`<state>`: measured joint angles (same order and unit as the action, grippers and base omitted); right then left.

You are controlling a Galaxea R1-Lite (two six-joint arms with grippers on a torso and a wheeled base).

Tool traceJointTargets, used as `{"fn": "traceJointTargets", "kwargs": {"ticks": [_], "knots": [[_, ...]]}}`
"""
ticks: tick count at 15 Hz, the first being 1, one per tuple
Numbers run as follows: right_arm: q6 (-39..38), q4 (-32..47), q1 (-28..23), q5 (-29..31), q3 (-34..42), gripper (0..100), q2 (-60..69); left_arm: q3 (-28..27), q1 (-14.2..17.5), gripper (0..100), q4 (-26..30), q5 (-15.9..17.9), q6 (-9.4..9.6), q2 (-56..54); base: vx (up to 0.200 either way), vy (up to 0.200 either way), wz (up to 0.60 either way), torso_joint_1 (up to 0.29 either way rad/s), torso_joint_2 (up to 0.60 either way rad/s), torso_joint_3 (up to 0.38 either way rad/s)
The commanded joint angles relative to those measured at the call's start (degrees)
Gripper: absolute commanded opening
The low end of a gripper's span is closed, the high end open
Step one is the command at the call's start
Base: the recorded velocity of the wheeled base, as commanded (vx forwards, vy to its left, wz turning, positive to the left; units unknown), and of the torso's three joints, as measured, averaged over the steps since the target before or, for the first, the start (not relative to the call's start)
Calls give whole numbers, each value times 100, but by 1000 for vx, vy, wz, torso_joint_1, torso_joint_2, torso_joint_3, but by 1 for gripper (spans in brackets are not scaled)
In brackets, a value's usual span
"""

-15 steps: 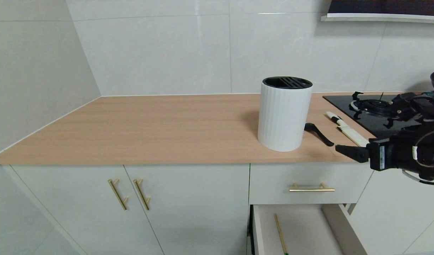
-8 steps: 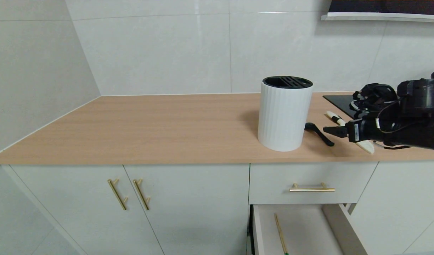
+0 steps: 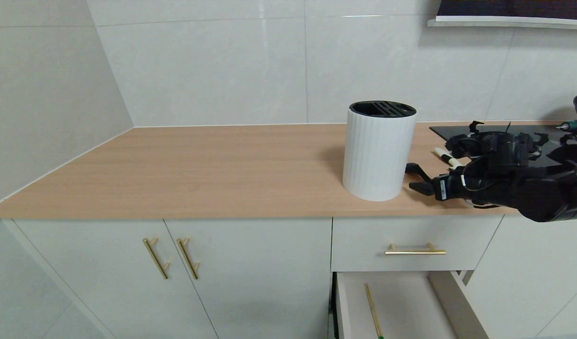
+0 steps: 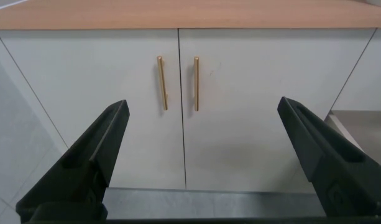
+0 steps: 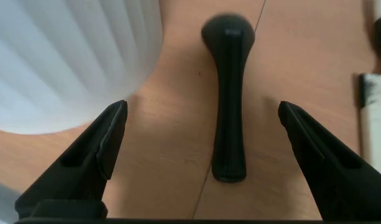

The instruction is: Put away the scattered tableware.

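White holder (image 3: 378,153), slotted black top. Black handle (image 5: 227,99) beside it, between right gripper's (image 5: 201,113) spread fingers. Drawer (image 3: 446,296) below holder: chopstick (image 3: 372,310). Left gripper (image 4: 202,107) likewise spread.

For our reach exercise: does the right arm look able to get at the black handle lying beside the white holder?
Probably yes: the right gripper hangs open right over the black handle, nothing between; the white holder stands close beside.

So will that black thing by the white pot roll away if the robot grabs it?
Probably not: the black utensil lies flat on the counter and looks stiff. Its smooth, narrow handle might slip in the open right gripper.
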<state>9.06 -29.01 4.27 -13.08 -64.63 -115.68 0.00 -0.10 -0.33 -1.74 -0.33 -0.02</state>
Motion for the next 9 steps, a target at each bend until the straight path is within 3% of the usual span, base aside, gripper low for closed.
{"fn": "traceJointTargets", "kwargs": {"ticks": [1,7,8,9], "knots": [[0,-8,4,25,-67,100,-175,0,1,100,-2,-1,-2,2,0,0,0,0,0,0],[-9,19,-22,104,-207,100,-368,0,1,100,-2,-1,-2,2,0,0,0,0,0,0],[-9,27,-22,148,-251,0,-421,0,1,100,-2,-1,-2,2,0,0,0,0,0,0],[-9,27,-22,148,-251,0,-429,0,1,100,-2,-1,-2,2,0,0,0,0,0,0]]}}
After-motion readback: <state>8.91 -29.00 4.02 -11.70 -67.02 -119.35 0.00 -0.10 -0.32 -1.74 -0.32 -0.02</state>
